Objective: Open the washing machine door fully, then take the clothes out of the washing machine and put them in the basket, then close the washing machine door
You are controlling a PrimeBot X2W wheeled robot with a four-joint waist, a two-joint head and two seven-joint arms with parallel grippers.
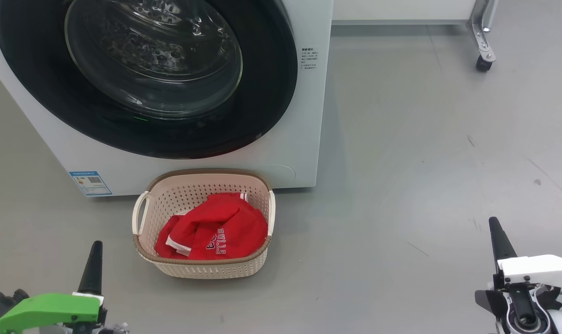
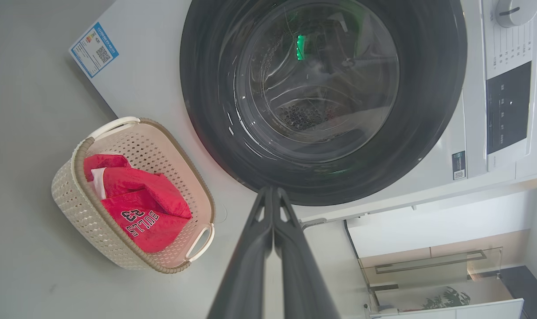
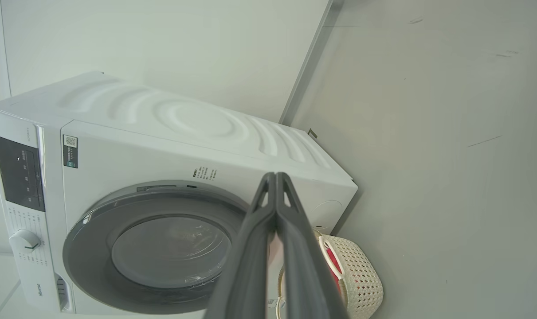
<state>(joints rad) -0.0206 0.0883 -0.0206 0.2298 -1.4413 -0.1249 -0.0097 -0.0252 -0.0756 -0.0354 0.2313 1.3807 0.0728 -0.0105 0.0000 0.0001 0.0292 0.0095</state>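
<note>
When wrist-side — washing machine [image 2: 148, 66] dial [image 2: 514, 11]

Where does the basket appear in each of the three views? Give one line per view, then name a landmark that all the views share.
Head view: the basket sits low, left of centre, just below the big round door.
Left wrist view: the basket lies at the left, below mid-height, tilted.
Right wrist view: the basket is at the bottom, right of centre.
Shared landmark: the black-rimmed washing machine door, close beside it everywhere.
</note>
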